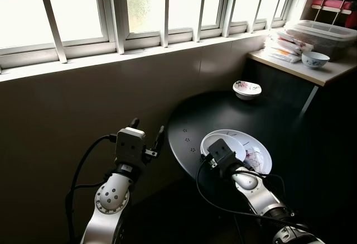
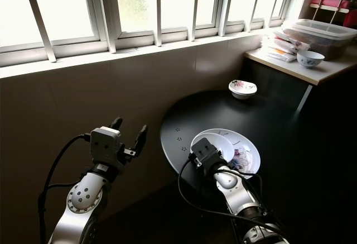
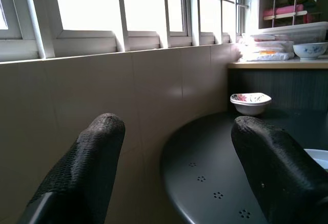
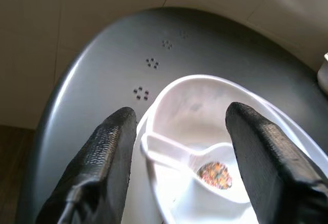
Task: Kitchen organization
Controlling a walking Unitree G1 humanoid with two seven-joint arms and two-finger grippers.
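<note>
A round dark table [image 1: 207,114] holds a white plate [image 1: 264,153] near its front edge. On that plate sits a white bowl [image 4: 190,105], and a white spoon [image 4: 177,151] with a colourful speckled scoop lies in it. My right gripper [image 4: 179,116] hangs open just above the bowl, one finger on each side of it and neither touching. My left gripper [image 1: 147,132] is open and holds nothing, raised off the table's left edge and pointing toward the window wall. A small flower-patterned bowl [image 1: 246,89] stands at the table's far side.
A light counter [image 1: 329,75] at the back right carries a blue-and-white bowl [image 1: 315,60], a clear plastic box [image 1: 326,34] and stacked packets [image 1: 284,46]. A tiled wall [image 1: 83,104] under barred windows runs behind the table.
</note>
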